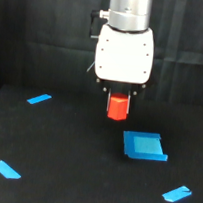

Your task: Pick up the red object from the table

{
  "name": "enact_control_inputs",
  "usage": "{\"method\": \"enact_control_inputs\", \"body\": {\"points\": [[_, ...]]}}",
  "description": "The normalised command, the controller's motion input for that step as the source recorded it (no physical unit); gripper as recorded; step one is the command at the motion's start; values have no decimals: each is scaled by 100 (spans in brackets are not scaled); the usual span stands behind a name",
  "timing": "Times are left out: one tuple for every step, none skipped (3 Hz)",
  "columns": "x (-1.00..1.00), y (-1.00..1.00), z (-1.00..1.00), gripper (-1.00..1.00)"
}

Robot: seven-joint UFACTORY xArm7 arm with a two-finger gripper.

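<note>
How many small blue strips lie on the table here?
3: one strip at the exterior view's upper left, one lower left, one lower right. The arm may hide more.

Single exterior view only, no second view to overlap. Camera faces white arm head [124, 54] front-on, set slightly above flat matte black table [74, 157], looking down at shallow angle, close range; black curtain backdrop [40, 33] fills upper frame.

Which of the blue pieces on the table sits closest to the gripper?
The blue square piece, just below and toward the exterior view's right of the gripper holding the red object. The three thin blue strips lie far out near the table's edges.
</note>
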Motion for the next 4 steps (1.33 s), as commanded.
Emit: {"method": "enact_control_inputs", "body": {"points": [[9, -3, 5, -94], [3, 3, 7, -100], [6, 9, 8, -100], [-2, 1, 15, -91]]}}
